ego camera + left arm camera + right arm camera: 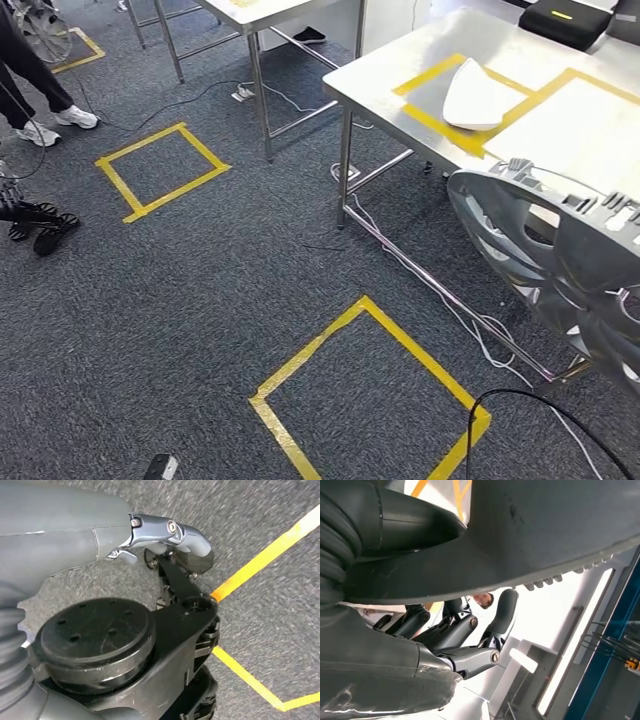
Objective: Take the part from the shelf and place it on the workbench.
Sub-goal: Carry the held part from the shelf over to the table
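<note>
head view has the part [558,255], a large grey ribbed and slotted plastic piece, riding low at the right, just off the near edge of the steel counter [392,75]. it sits tilted with its broad face up, likely so it can be carried flat toward the top. right wrist view shows why it stays up: the right hand [471,635] lies under the part's dark underside, its fingers [501,612] curled up against it, gripping from below. on the counter, yellow tape frames [460,130] mark drop spots; a white curved piece [479,98] already lies in the left one, so the bare frame to its right looks like the target. left hand [170,537] hangs over the carpet [189,300], fingers curled in on nothing. the floor's yellow square [370,390] probably marks where to stand.
</note>
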